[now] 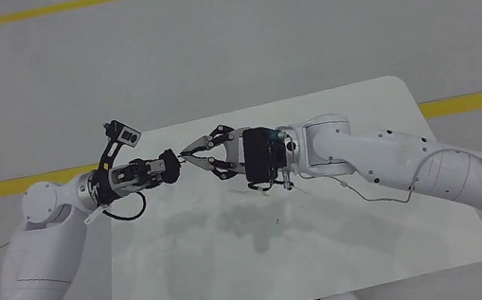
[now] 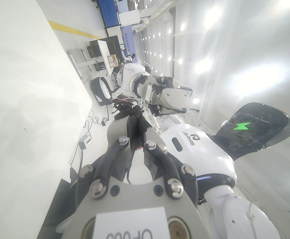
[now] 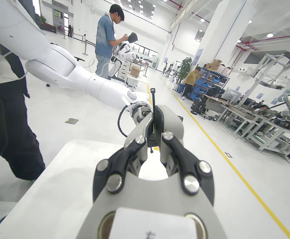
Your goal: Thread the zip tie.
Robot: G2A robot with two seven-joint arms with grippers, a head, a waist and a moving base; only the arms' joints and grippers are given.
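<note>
A black zip tie (image 3: 154,106) stands upright between the fingers of my right gripper (image 3: 154,123), which is shut on its strap. The square head points up and a short end pokes out below the fingers. My left gripper (image 2: 136,123) has black-wrapped fingertips. It is shut on a thin black strip (image 2: 131,158) that trails back toward its palm. In the top view the left gripper (image 1: 168,165) and right gripper (image 1: 191,151) meet tip to tip above the table's far left part. The right gripper's body (image 2: 167,97) faces the left wrist camera.
The white table (image 1: 331,231) has rounded corners, and its far edge lies just behind the grippers. A yellow floor line (image 1: 463,102) runs behind it. Benches and shelving (image 3: 244,108) stand well off in the room.
</note>
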